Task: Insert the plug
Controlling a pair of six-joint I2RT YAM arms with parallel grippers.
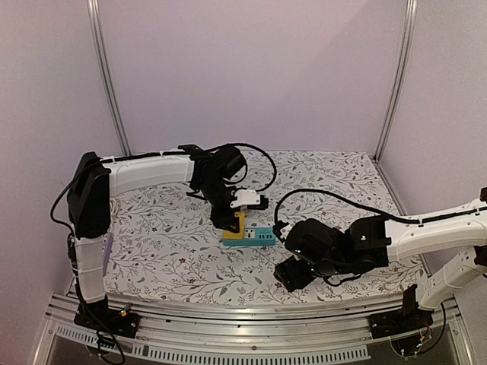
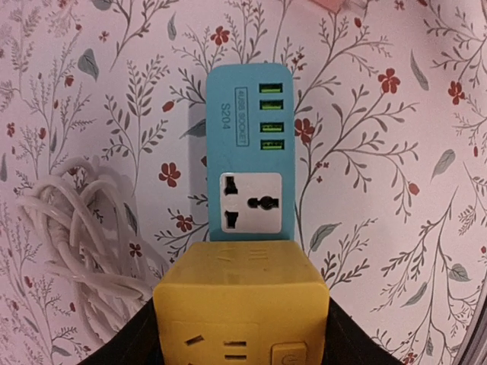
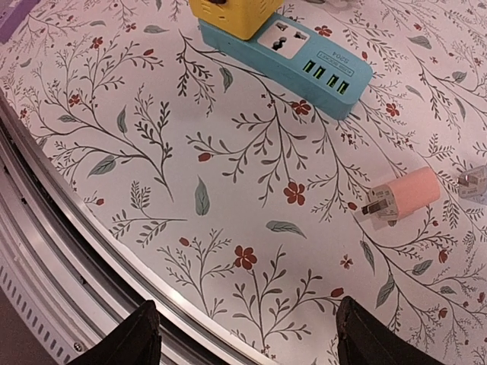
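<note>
Yellow adapter [image 2: 240, 304] atop blue strip [image 2: 230, 114]

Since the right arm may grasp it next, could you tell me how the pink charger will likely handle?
The pink charger looks boxy and flat-sided, so it should not roll. Being small, it is probably light and may slide on the tablecloth if nudged.

The left arm reaches forward, left claw [image 1: 232, 218] pointing down, jaws clamped; the right claw [image 3: 255, 338] hovers low, jaws wide apart.
</note>
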